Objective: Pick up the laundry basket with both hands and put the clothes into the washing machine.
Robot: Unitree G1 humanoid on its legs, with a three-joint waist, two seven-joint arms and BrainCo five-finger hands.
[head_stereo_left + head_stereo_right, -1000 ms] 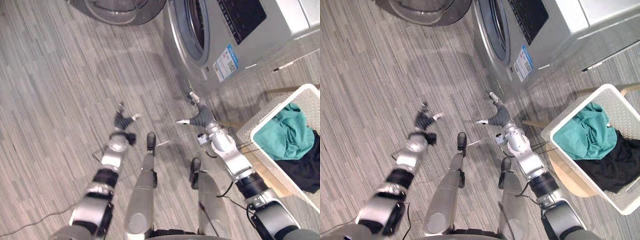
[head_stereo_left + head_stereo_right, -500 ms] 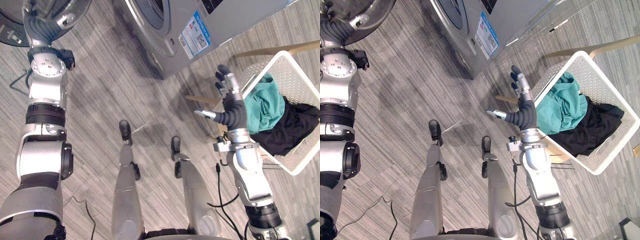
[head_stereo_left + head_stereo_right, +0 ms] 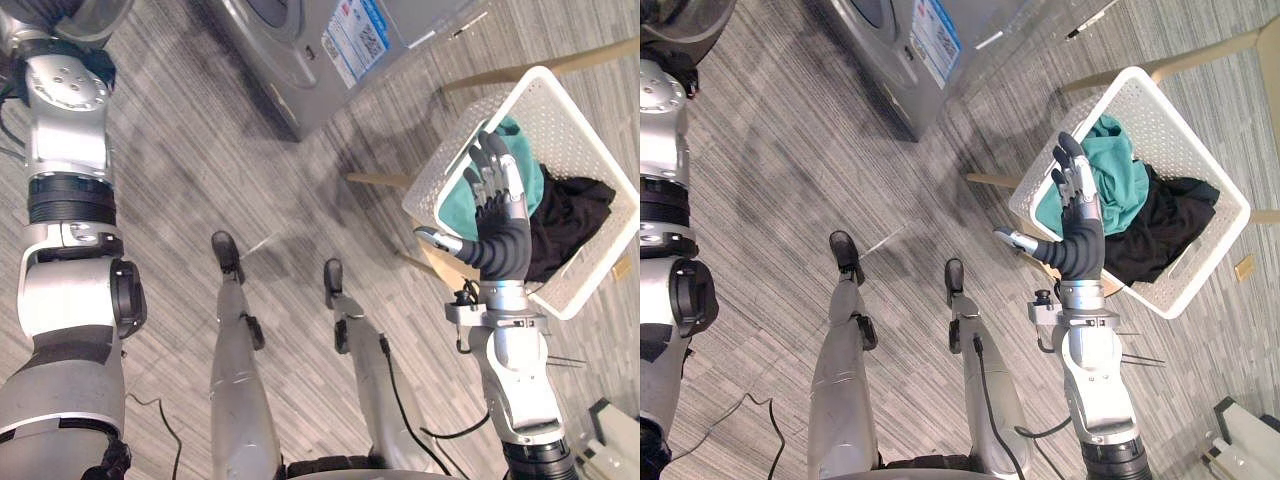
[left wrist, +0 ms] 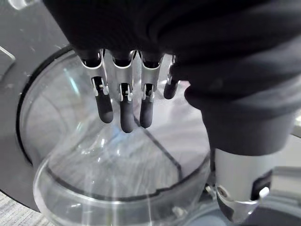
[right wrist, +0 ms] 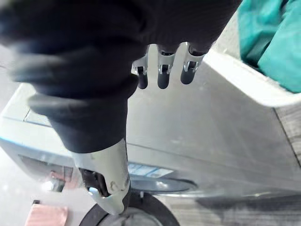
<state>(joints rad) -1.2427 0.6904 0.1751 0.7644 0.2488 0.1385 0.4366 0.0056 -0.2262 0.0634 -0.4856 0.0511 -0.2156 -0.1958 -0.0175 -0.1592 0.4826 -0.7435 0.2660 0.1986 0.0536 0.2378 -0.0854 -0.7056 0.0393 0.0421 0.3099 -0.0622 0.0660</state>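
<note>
"Two hands, both empty?"

"Yes. Right hand (image 3: 497, 225), fingers straight and spread, hangs over the basket's (image 3: 455, 150) near rim at right of frame, likely lining up a side grip. Clothes (image 3: 1118, 165) lie inside it, on a chair (image 3: 378, 180)."

"Left hand (image 4: 123, 101)?"

"Fingers straight too, over the washing machine's (image 3: 300, 55) glass door (image 4: 94, 162), upper left, well apart from the basket; it must cross over first."
</note>
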